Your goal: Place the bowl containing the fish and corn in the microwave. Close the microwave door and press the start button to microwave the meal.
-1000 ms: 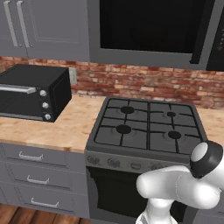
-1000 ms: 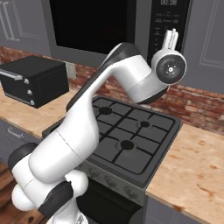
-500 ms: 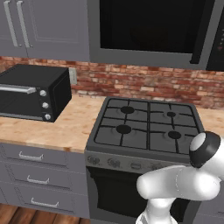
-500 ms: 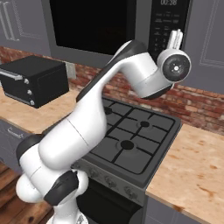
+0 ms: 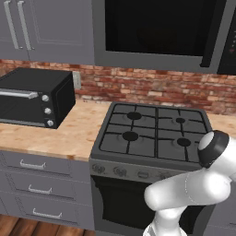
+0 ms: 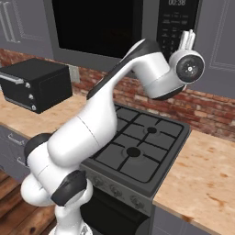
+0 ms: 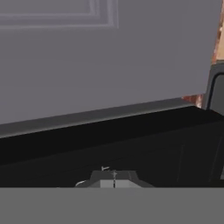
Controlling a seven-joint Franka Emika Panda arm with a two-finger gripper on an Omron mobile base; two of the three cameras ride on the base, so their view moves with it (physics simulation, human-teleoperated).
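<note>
The microwave (image 6: pixel 124 32) was big and grey, set in the wall above the stove (image 6: pixel 137 147). Its door (image 5: pixel 156 27) was shut, with a dark shiny window and a grey frame. The black keypad (image 6: pixel 176 23) sat at the microwave's right edge. The gripper (image 6: pixel 186 40) was up by the keypad, its two white fingers close together with nothing between them. The stove had black metal grates. The counter (image 5: pixel 69 133) looked like pale wood, under a red brick wall (image 5: pixel 138 85). A black boxy toaster oven (image 5: pixel 34 97) stood at its left end.
</note>
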